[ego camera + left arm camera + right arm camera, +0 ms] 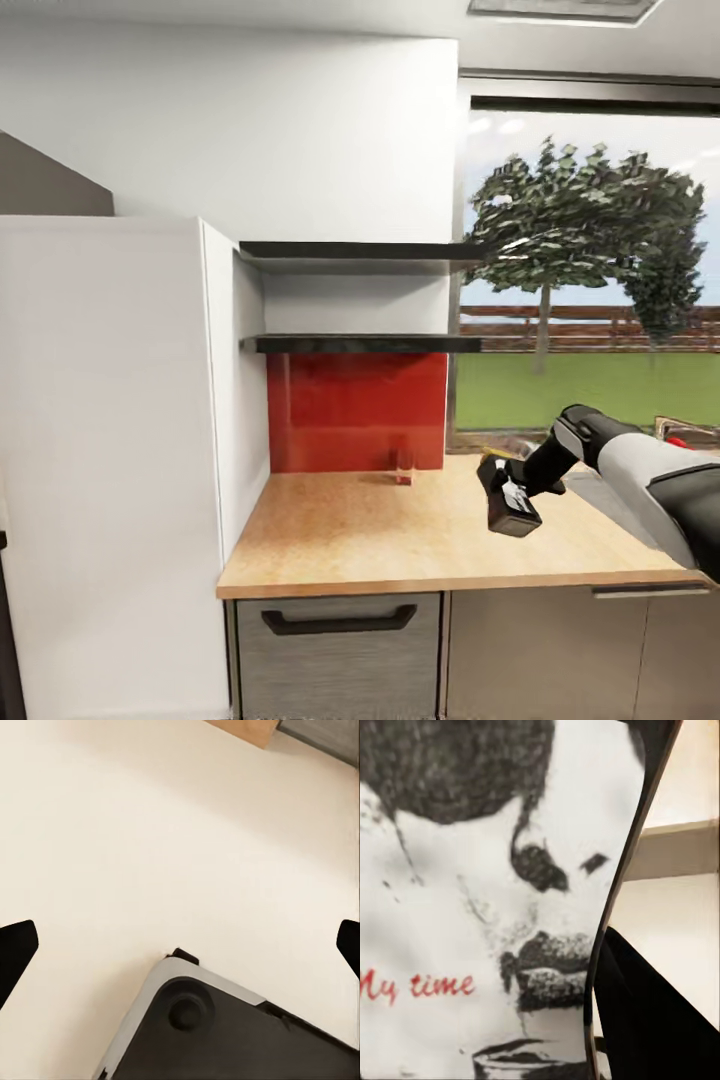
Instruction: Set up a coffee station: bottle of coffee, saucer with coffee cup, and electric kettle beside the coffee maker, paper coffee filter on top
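Firstly, in the head view the countertop point(400, 540) is seen across the lower middle of the frame, with a red back panel point(355, 410) and two dark shelves point(360, 343) above it. At the right of the frame, the right gripper point(510, 507) is held just above the countertop. Its fingers are closed around the bottle point(514, 494), of which a dark body and a bit of pale label are seen. A small glass-like thing point(404, 465) stands on the countertop before the red panel, well apart from the gripper; what it is cannot be told.

Next, in the left wrist view the left gripper point(180, 941) is spread wide, with one dark fingertip point(15, 949) at each side edge of the frame and nothing between them. A pale surface lies behind, and a grey and black robot part point(225, 1035) is seen at the lower middle.

Lastly, in the right wrist view the bottle's label, with the red words "My time", is seen very near. A dark finger point(649, 1020) is seen at the lower right, beside the bottle.
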You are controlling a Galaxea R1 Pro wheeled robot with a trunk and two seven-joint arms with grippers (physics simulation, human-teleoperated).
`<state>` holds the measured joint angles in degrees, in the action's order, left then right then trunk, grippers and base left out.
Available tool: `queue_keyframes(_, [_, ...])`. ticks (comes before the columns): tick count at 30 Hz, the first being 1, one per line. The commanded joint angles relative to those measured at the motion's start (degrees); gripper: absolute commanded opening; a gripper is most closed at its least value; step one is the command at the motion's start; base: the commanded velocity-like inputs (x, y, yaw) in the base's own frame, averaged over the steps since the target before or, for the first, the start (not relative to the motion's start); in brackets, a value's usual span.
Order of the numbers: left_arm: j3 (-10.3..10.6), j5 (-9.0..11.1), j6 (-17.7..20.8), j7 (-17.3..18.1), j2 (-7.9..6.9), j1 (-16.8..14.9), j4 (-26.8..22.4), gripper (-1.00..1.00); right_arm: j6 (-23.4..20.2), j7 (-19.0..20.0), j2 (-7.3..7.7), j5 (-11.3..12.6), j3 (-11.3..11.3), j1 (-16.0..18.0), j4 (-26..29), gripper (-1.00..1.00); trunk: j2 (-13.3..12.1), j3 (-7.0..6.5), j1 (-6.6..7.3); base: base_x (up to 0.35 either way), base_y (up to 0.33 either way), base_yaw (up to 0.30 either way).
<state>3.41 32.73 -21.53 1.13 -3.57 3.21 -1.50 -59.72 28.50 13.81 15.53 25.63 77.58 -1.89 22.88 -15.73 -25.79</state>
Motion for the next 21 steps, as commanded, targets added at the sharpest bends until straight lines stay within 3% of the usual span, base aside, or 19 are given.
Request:
queue_keyframes(1, [0.4, 0.5, -0.1, 0.1, 0.01, 0.0, -0.1, 1.0, -0.3, 0.1, 0.73, 1.4, -0.5, -0.3, 0.0, -1.0, 0.0, -0.07, 0.0, -0.244, -0.212, -0.206])
queue_keyframes(4, [0.3, 0.4, 0.1, 0.1, -0.03, 0.0, -0.1, 1.0, -0.3, 0.2, 4.77, 1.5, -0.6, -0.9, 0.0, -1.0, 0.0, -0.3, 0.0, -0.235, -0.219, -0.202])
queue_keyframes(5, [0.3, 0.4, 0.1, 0.1, -0.03, 0.0, -0.1, 1.0, -0.3, 0.2, 5.18, 1.6, -0.6, -1.0, 0.0, -1.0, 0.0, -0.37, 0.0, -0.204, -0.232, -0.201])
queue_keyframes(6, [0.1, 0.4, 0.1, 0.1, -0.1, 0.0, -0.2, 1.0, -0.3, 0.2, 7.89, 1.6, -0.6, -2.1, 0.0, -1.0, 0.0, -0.45, 0.0, -0.049, -0.08, -0.201])
queue_keyframes(9, [-0.1, 0.8, -0.1, 0.2, -0.12, 0.0, -0.3, 1.0, -0.3, 0.2, 10.53, 1.6, -0.5, -3.5, 0.0, -1.0, 0.0, -0.67, 0.0, -0.024, -0.039, -0.201])
queue_keyframes(17, [-0.3, 0.9, 0.0, 0.2, -0.07, 0.0, -1.8, 1.0, 2.4, 2.7, 16.47, 1.8, -0.6, -9.3, -0.1, -1.0, 0.0, -1.28, 0.0, -0.003, -0.005, -0.201])
queue_keyframes(21, [-0.3, 0.9, -0.1, 0.2, -0.04, 0.0, -2.1, 1.0, 4.9, 3.6, 18.03, 1.7, -0.6, -14.2, -0.2, -1.0, 0.0, -1.58, 0.0, 0.0, 0.0, -0.201])
